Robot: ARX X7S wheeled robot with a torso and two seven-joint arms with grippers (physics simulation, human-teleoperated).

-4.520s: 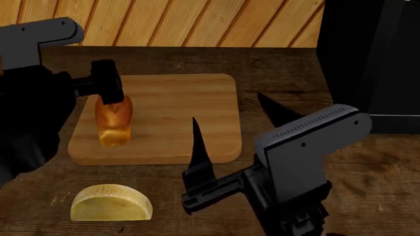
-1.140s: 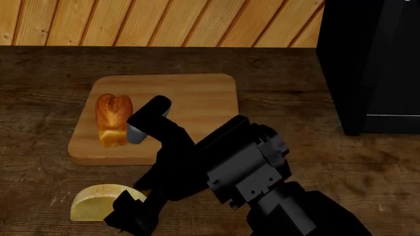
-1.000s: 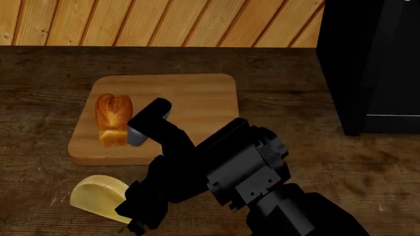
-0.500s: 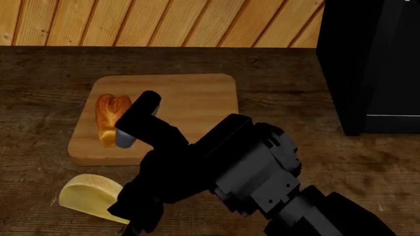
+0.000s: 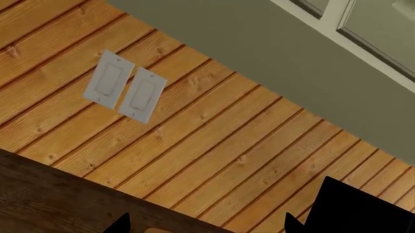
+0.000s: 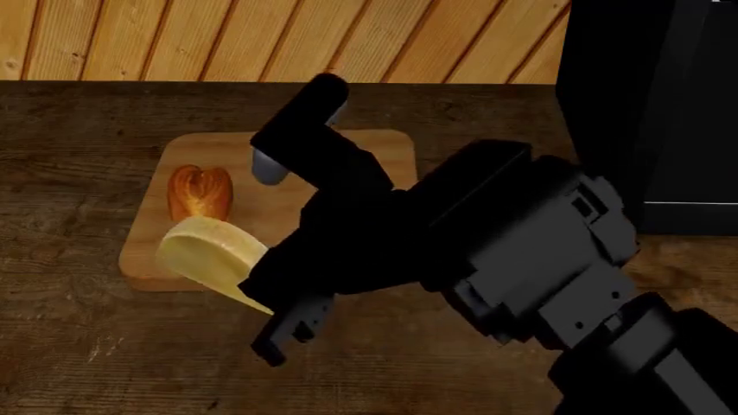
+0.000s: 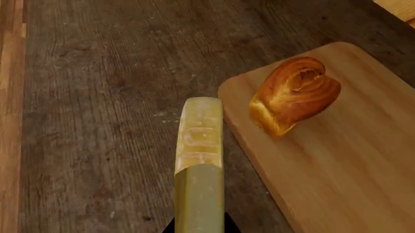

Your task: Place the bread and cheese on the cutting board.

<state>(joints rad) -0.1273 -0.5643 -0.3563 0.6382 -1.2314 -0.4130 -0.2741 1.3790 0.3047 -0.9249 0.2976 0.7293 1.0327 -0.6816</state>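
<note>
Two foods show in the head view, and both sit toward the left. The bread (image 6: 200, 192) stands on the left part of the cutting board (image 6: 381, 156), a small golden loaf with a split top. Just in front of it is the cheese (image 6: 211, 257), tilted and lifted over the board's near left edge. The right gripper (image 6: 276, 298) is clamped on the cheese, and its black arm crosses the middle of the board. Dark brown countertop (image 6: 81, 346) lies all around the board. In the right wrist view the cheese (image 7: 199, 160) shows edge-on, with the bread (image 7: 293, 94) near it on the cutting board (image 7: 343, 170). The left wrist view shows mostly a wood plank wall (image 5: 214, 145) with two white switch plates (image 5: 125, 87). I cannot tell how the left gripper's jaws are set
</note>
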